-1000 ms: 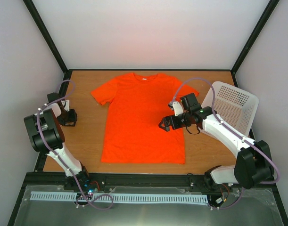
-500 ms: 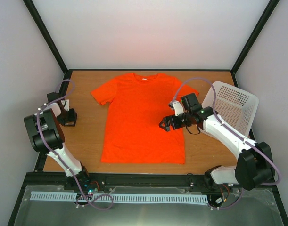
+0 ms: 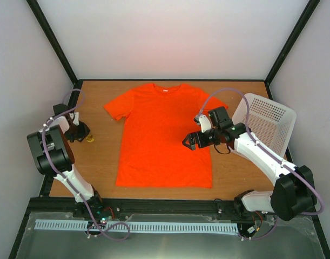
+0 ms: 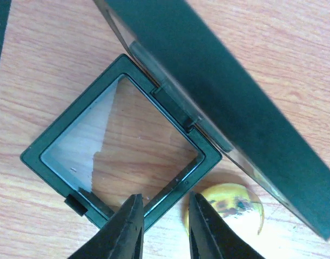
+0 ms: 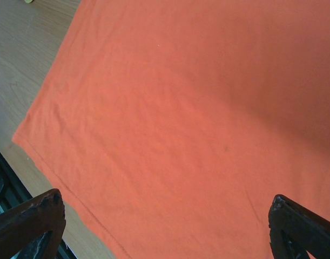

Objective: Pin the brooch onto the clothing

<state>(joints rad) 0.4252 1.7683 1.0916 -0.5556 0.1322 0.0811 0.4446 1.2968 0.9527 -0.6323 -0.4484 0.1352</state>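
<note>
Across middle of wooden counter (image 3: 100, 172): clothing (image 3: 162, 135), bright orange T-shirt, spread flat, neck toward far wall, hem toward arm bases.

At right edge of counter, near shirt's right sleeve: white perforated basket (image 3: 267, 121).

Over shirt's right half, close to its right side edge: right claw (image 3: 189, 143), fingers spread wide, gripping nothing. Seen from right wrist: plain orange cloth beneath, hem edge and bare wood off to one side.

At far left of counter, well apart from shirt: left claw (image 3: 80, 131), pointed down at small black square box (image 4: 121, 156). Box open, lid (image 4: 224, 91) lifted, clear film in base frame with wood grain showing through. Fingers (image 4: 127, 232) set close together with narrow gap, box rim showing in that gap. Clamped on rim or not: cannot tell.

Outside box, on bare wood just beside rim and one finger: brooch (image 4: 225, 206), small golden-yellow disc, partly under lid's edge, well apart from clothing.
</note>
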